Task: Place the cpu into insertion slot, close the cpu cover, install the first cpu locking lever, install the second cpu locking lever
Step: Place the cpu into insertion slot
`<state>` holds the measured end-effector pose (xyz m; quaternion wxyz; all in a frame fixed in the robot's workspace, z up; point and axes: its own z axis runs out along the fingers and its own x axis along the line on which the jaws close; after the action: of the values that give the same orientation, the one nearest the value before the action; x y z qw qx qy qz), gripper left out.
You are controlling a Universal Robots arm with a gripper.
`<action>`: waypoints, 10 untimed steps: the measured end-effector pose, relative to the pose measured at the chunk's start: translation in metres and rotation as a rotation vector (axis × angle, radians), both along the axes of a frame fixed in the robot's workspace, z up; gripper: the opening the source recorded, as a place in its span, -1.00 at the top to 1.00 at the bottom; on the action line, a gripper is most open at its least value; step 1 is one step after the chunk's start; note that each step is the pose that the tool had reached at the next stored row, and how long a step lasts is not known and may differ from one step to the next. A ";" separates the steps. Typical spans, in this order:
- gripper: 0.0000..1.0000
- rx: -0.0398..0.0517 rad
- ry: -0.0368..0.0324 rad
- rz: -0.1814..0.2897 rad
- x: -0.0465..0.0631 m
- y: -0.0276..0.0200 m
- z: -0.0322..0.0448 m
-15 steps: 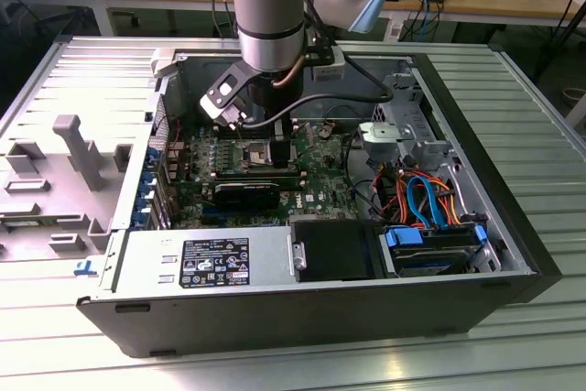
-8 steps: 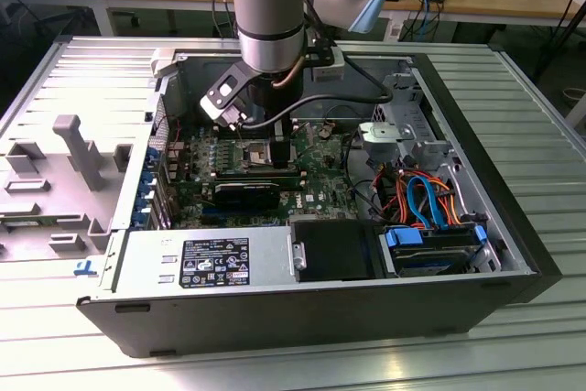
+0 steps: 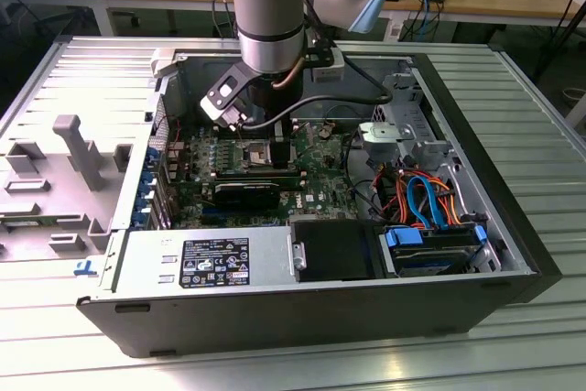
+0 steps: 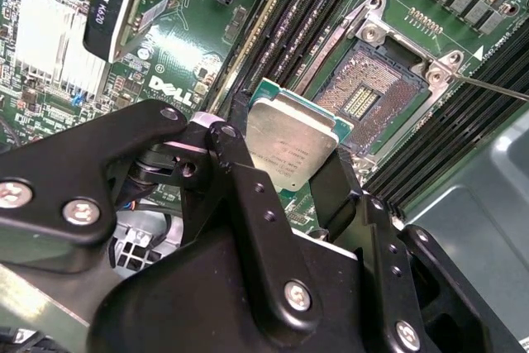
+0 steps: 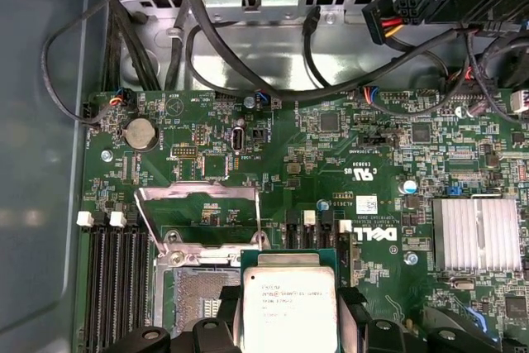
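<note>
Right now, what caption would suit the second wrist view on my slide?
The jaws hold the cpu close to the open slot, not yet seated.

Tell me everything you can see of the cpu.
The cpu is a small, flat, square chip with a silvery-tan metal face bearing faint print. Its green base shows as a thin border. The hand grips it by two opposite edges between black fingers, with its metal face toward both wrist views. It hangs above the green board at the edge of the open socket, not yet seated in it.
</note>
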<state>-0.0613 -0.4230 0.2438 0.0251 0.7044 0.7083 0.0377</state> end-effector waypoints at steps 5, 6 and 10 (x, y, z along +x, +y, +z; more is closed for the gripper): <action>-0.09 -0.0001 0.0000 0.000 0.000 0.0029 -0.0011; -0.09 0.0000 0.0000 0.000 -0.001 0.0042 -0.0013; -0.09 -0.0008 0.0001 0.000 -0.002 0.0171 -0.0016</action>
<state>-0.0629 -0.4060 0.2422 0.0254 0.7044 0.7083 0.0374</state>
